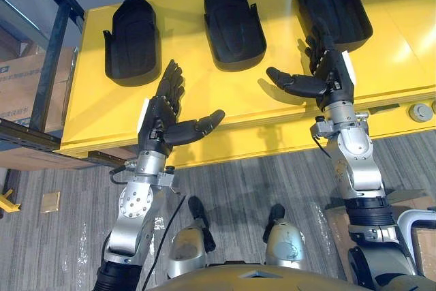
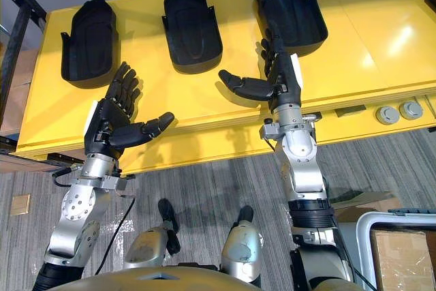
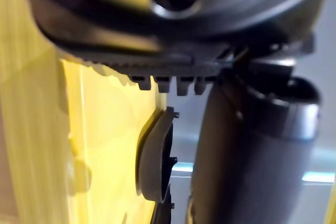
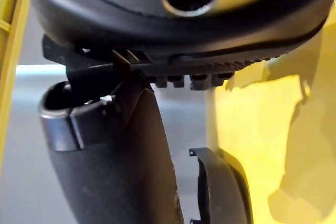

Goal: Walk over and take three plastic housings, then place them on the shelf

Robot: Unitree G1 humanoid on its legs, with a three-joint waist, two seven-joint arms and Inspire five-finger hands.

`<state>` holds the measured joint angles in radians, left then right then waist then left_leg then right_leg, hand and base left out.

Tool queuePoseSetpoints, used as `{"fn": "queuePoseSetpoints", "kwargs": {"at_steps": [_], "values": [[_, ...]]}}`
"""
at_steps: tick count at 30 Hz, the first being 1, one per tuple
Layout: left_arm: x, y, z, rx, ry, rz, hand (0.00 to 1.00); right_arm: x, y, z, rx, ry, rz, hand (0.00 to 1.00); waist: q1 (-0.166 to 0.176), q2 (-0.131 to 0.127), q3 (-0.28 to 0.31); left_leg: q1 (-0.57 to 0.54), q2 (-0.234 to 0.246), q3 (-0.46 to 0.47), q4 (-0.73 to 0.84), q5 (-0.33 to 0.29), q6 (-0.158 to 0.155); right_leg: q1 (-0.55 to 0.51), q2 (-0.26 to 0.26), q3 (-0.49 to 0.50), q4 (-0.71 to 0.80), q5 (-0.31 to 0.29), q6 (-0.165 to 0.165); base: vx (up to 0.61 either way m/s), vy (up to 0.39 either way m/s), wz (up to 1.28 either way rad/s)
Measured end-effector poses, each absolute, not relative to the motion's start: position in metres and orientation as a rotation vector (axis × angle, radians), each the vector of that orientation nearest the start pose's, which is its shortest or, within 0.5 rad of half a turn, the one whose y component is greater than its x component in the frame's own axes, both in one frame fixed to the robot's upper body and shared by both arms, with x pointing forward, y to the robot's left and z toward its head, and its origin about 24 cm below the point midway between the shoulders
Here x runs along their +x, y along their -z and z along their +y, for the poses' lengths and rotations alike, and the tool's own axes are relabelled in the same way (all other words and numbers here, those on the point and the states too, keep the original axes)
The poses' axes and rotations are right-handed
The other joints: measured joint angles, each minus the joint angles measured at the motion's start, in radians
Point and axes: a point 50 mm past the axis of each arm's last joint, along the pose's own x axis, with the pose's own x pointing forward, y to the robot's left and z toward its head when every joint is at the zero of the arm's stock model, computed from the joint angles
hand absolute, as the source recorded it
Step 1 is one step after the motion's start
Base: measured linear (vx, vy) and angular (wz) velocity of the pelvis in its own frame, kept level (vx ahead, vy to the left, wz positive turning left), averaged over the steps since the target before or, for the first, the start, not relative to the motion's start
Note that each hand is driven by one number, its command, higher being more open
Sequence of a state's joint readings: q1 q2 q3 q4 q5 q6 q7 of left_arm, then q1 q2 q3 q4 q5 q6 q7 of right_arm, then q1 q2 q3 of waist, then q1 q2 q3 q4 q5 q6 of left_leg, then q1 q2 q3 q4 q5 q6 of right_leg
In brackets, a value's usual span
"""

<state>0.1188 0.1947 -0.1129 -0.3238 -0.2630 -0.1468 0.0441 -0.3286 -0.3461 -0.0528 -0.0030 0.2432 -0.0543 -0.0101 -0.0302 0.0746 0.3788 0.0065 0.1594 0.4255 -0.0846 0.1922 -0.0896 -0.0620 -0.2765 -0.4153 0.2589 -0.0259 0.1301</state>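
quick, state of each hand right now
Left hand: open, holding nothing, just short of the left plastic housing.
Right hand: open, holding nothing, at the right plastic housing's near end.

The left housing (image 1: 131, 40), middle housing (image 1: 234, 24) and right housing (image 1: 332, 6) are finished in plain black. The tabletop (image 1: 204, 97) is painted bright yellow. The floor (image 1: 259, 182) is covered in grey with fine streaks. The shelf frame (image 1: 56, 42) is coloured dark blue.
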Motion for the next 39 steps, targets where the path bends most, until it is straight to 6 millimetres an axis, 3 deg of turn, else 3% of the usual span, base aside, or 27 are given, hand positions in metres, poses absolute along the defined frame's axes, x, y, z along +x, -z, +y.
{"fn": "queuePoseSetpoints", "kwargs": {"at_steps": [39], "values": [[0.2218,-0.0996,0.1533,-0.116,0.104,-0.311,1.00,0.3037,-0.1527,-0.2103,-0.105,0.133,-0.401,1.00,-0.001,0.007,-0.006,0.004,-0.002,-0.015,0.000,0.002,0.001,0.010,-0.002,-0.006,0.000,0.000,0.000,0.00,0.000,0.00]]}}
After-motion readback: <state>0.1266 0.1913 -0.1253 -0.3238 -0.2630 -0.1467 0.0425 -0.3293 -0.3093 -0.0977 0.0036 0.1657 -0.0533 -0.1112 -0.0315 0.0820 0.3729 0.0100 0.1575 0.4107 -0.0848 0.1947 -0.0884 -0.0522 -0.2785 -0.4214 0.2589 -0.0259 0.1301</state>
